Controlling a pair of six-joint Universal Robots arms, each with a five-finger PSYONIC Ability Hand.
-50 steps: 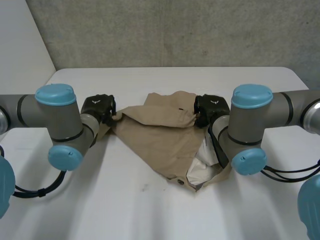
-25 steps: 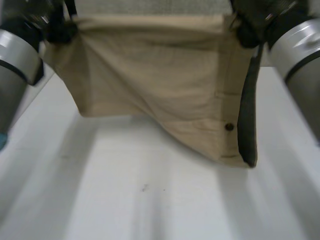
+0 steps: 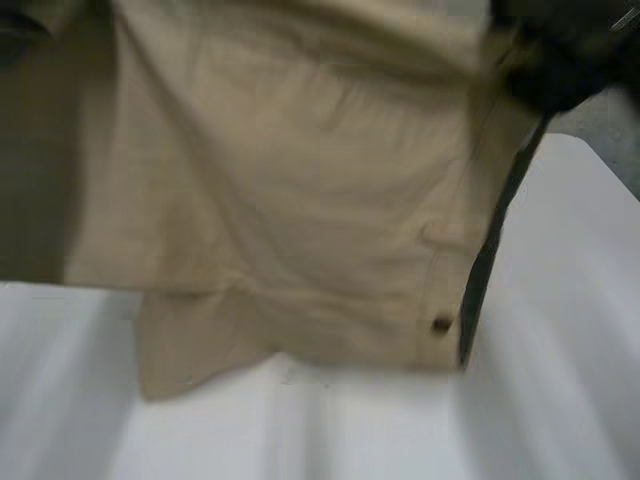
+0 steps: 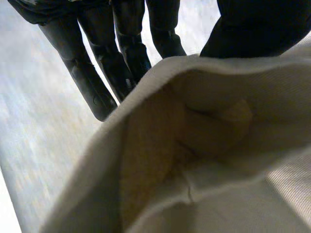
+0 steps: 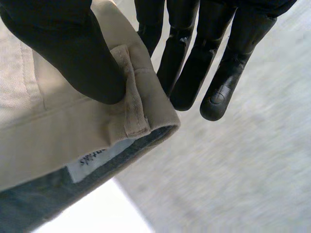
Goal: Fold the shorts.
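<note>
beige shorts (image 3: 300, 200) hang; left hand (image 4: 124, 46) and right hand (image 5: 68, 53) each pinch a top corner (thumb against fingers); shallow grip may slip.

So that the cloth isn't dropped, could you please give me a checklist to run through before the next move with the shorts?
1. Right hand holds the shorts: ok, thumb pinches the waistband beside a belt loop.
2. Left hand holds the shorts: ok, thumb and fingers pinch an edge.
3. Lowest corner off the table: cannot tell.
4. Cloth hanging even: not ok, its bottom is stepped and creased.
</note>
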